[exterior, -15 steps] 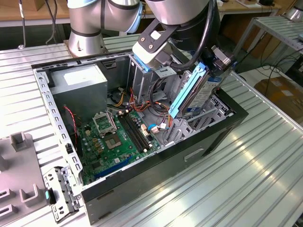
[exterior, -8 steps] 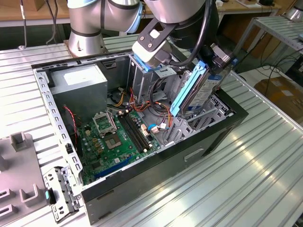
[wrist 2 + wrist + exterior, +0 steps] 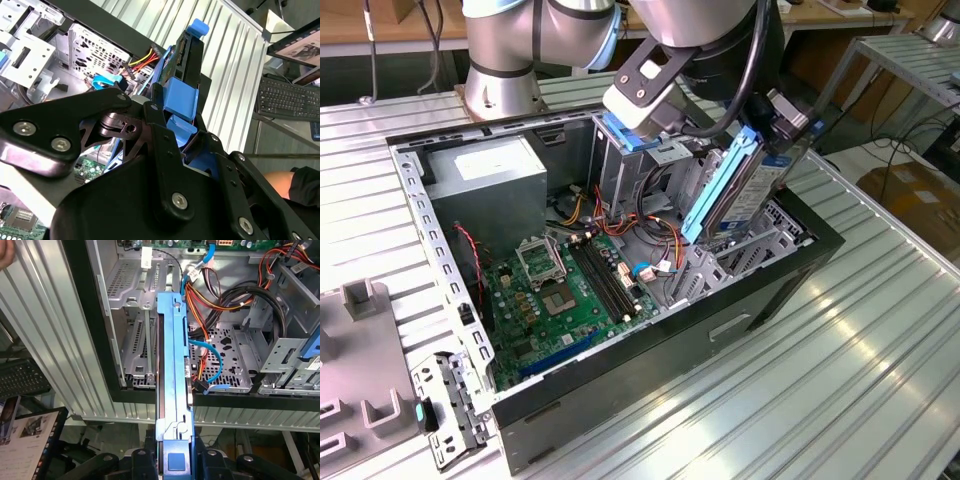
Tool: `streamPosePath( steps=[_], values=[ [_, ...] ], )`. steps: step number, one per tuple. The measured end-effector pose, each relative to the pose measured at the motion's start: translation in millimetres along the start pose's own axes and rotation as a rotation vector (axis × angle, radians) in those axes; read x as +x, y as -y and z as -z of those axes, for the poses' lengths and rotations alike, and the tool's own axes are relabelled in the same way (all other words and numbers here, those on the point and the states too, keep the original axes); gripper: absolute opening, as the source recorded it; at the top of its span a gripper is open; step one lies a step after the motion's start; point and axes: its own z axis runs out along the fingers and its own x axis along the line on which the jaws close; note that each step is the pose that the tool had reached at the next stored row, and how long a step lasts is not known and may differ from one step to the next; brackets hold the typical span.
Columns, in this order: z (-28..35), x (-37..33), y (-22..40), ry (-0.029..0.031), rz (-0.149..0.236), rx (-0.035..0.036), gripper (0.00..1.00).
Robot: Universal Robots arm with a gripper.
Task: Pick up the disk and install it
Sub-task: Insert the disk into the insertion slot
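Silver-grey metal disk with light blue plastic side rails (image 3: 732, 190): right of centre in the exterior view, held on edge above the open black computer case (image 3: 650, 370). Long axis is steep. Lower end points at the grey perforated drive bay (image 3: 760, 240); upper end leans to the exterior view's right. Black gripper (image 3: 770, 135) is pinching that upper end. Exterior view gives the silver face. First wrist view gives a rail edge-on, with a blue cable (image 3: 219, 365) beyond. In the second wrist view, gripper links hide most of the disk.
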Motion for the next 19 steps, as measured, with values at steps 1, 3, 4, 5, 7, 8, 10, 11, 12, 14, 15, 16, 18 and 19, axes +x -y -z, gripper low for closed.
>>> streamPosePath(
  steps=[1, 3, 4, 5, 7, 8, 10, 11, 12, 14, 15, 16, 18, 19],
  values=[
    [-0.5, -0.2, 0.5, 0.0002, 0.000, 0.0007, 0.37],
    [-1.3, -0.3, 1.2, 0.0000, 0.000, 0.0022, 0.37],
    [-1.8, -0.4, 1.7, 0.0000, 0.000, 0.0028, 0.37],
    [-3.3, -0.6, 3.1, -0.0001, 0.000, 0.0047, 0.37],
    [-6.1, -0.7, 5.8, -0.0002, 0.000, 0.0072, 0.37],
    [-6.2, -0.7, 5.9, -0.0004, 0.000, 0.0081, 0.37],
    [-6.3, -0.7, 5.9, -0.0011, -0.001, 0.0262, 0.37],
    [-6.0, -0.7, 5.6, -0.0019, -0.002, 0.0448, 0.37],
    [-4.0, -0.7, 3.7, -0.0025, -0.003, 0.0579, 0.37],
    [-1.2, -0.7, 1.1, -0.0033, -0.003, 0.0731, 0.37],
    [0.0, -0.7, -0.8, -0.0040, -0.004, 0.0889, 0.37],
    [-0.1, -0.7, -1.7, -0.0042, -0.004, 0.0952, 0.37],
    [-0.6, -0.8, -4.2, -0.0042, -0.005, 0.1002, 0.37],
    [-0.5, -0.6, -5.4, -0.0043, -0.005, 0.1012, 0.37]
  ],
)
